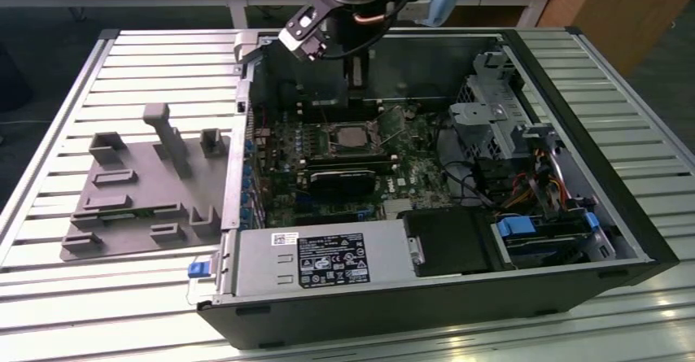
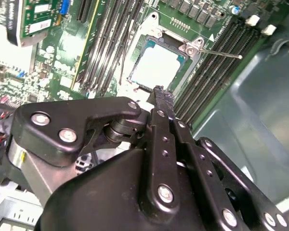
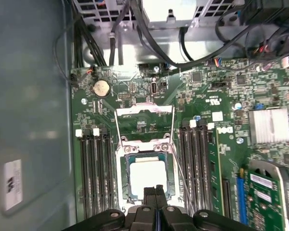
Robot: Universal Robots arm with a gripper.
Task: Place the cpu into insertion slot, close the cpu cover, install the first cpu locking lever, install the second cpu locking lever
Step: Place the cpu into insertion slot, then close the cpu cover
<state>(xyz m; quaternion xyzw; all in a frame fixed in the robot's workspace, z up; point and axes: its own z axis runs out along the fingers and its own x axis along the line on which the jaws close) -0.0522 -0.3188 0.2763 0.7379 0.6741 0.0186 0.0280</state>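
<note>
The cpu [image 3: 147, 177] lies flat in the socket with its dull silvery top up, also seen in the second wrist view [image 2: 156, 65] and the exterior view [image 1: 350, 138]. The cpu cover [image 3: 144, 111], a thin silvery frame, appears raised from one edge of the socket, with green board showing through its open centre. A thin wire locking lever [image 3: 181, 175] stands free beside the socket, and another lever [image 2: 216, 52] sticks out sideways. My gripper [image 3: 156, 191] [image 2: 159, 90] [image 1: 353, 89] hangs well above the cpu, shut with nothing between its fingers.
The motherboard sits in an open black computer case [image 1: 565, 240] on a slatted table [image 1: 65, 77]. Memory slots [image 3: 94, 168] flank the socket, and black cables [image 3: 149, 43] run nearby. A black card [image 1: 342, 185] lies below the socket. A grey fixture [image 1: 142, 191] stands at the exterior view's left.
</note>
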